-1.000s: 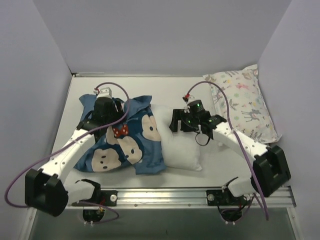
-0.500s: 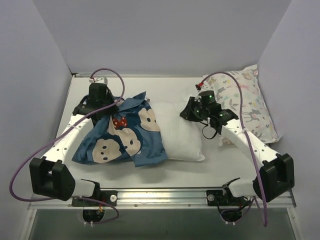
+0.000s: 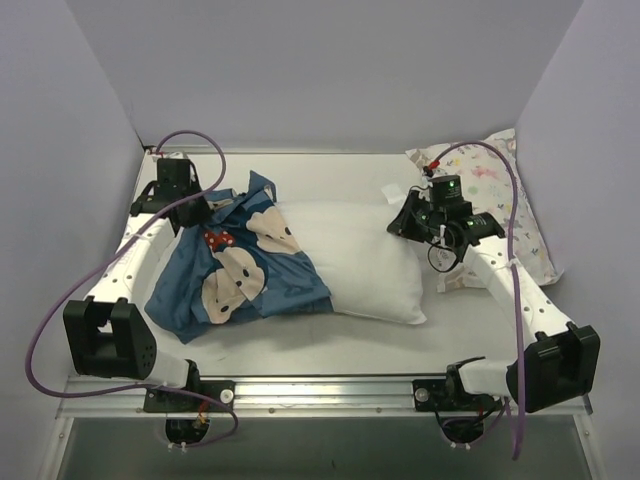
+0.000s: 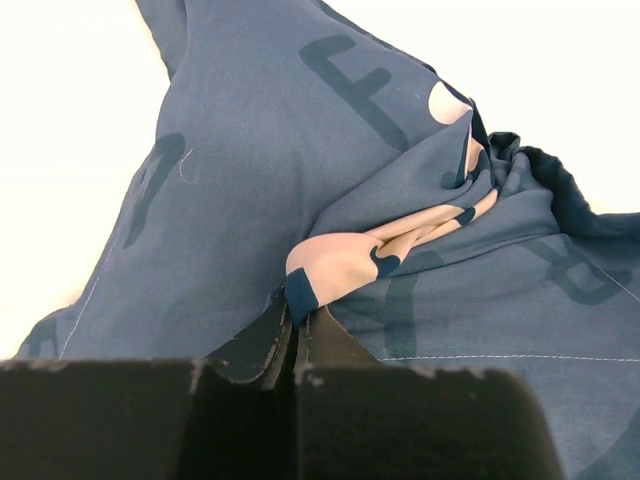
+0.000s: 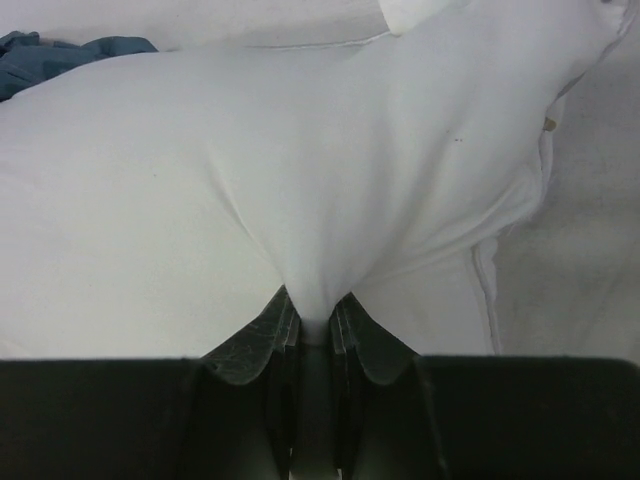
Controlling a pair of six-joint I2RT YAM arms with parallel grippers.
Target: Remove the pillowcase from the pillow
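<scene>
The dark blue pillowcase [image 3: 235,265] with cartoon mouse faces covers the left part of the white pillow [image 3: 360,260], whose right half lies bare on the table. My left gripper [image 3: 200,208] is shut on a bunched fold of the pillowcase [image 4: 340,260] at its far left corner. My right gripper [image 3: 408,222] is shut on a pinch of the pillow's [image 5: 300,200] white fabric at its far right end. In the right wrist view a bit of blue pillowcase [image 5: 60,55] shows at the top left, beyond the pillow.
A smaller white pillow with pastel animal print [image 3: 490,205] leans in the back right corner, close behind my right arm. Pale walls close the table at the left, back and right. A metal rail [image 3: 330,390] runs along the near edge.
Both grippers have shut, the left on the pillowcase and the right on the pillow. The left moved back and left, the right back and right; the pillow is stretched out and more of it is bare.
</scene>
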